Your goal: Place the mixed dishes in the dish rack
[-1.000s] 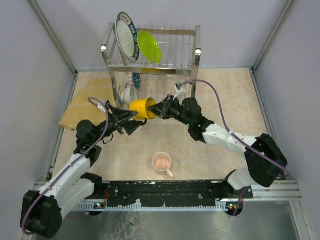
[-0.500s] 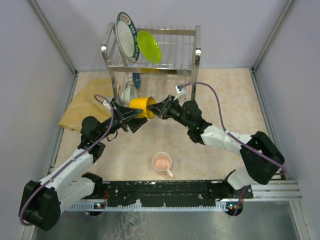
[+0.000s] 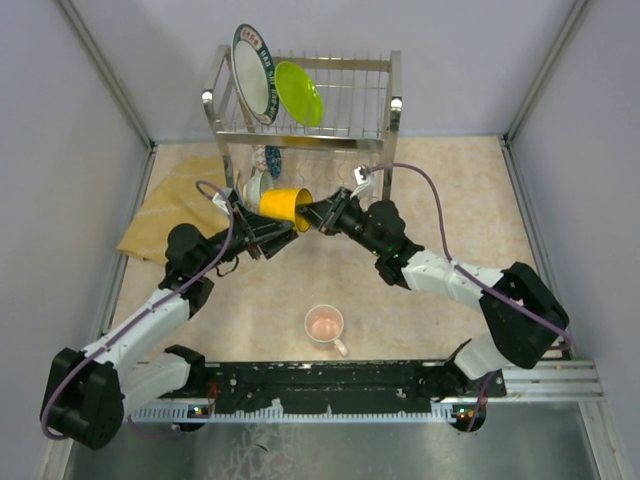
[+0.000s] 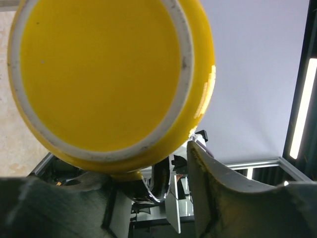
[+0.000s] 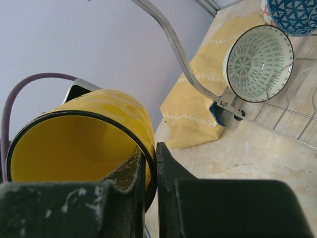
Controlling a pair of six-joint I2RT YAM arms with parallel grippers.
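The yellow mug (image 4: 104, 74) fills the left wrist view, and the top edge cuts it off. The top right corner of the right wrist view cuts off the blue patterned bowl (image 5: 292, 11). From above, the dish rack (image 3: 393, 90) hides part of that bowl, and the yellow mug part of the grey-green bowl (image 3: 257, 186). The left arm (image 3: 150, 315) hides the near corner of the yellow patterned cloth (image 3: 160, 210).

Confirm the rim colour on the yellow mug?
Black, on the yellow mug; clearest in the right wrist view.
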